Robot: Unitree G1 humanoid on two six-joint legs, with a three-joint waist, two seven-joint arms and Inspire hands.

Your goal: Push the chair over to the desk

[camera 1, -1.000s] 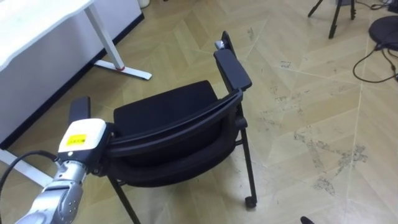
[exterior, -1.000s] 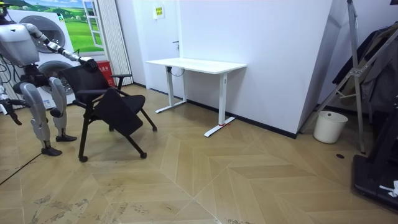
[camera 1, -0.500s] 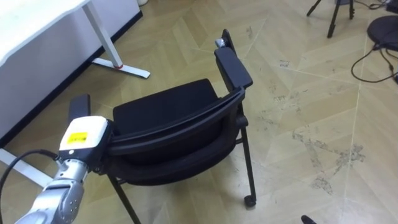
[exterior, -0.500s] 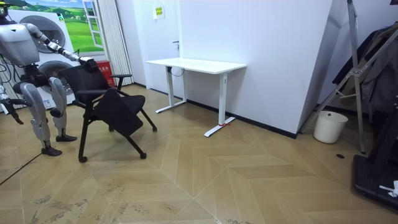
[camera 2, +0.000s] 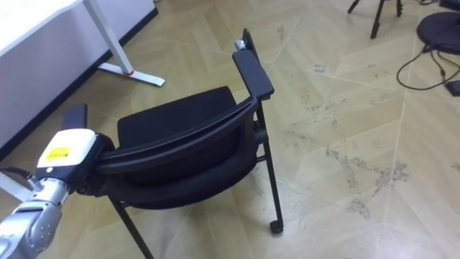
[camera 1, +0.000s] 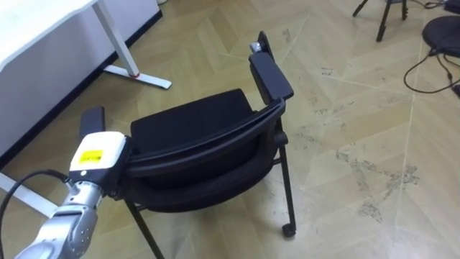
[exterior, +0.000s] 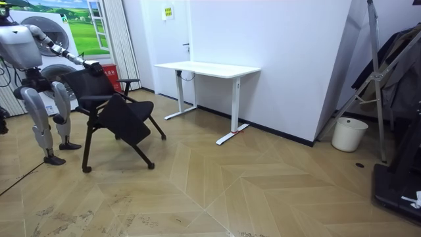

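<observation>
- Where the left arm comes in from the lower left, the left robot hand lies at the left end of the backrest of the black chair. Only the hand's white back shows, so whether it grips the rail cannot be told.
- The chair stands just in front of the robot with its seat facing away. One padded armrest is on the chair's right and the other is just above the hand.
- A caster under the near right leg rests on the scuffed wooden floor.
- Beyond the chair to the left stands the white desk, well apart from it, its foot flat on the floor.
- Tripod legs stand at the far right.
- In the room view the robot stands upright behind the chair, at the room view's left. The right robot hand hangs low at the edge, and its state cannot be told.
</observation>
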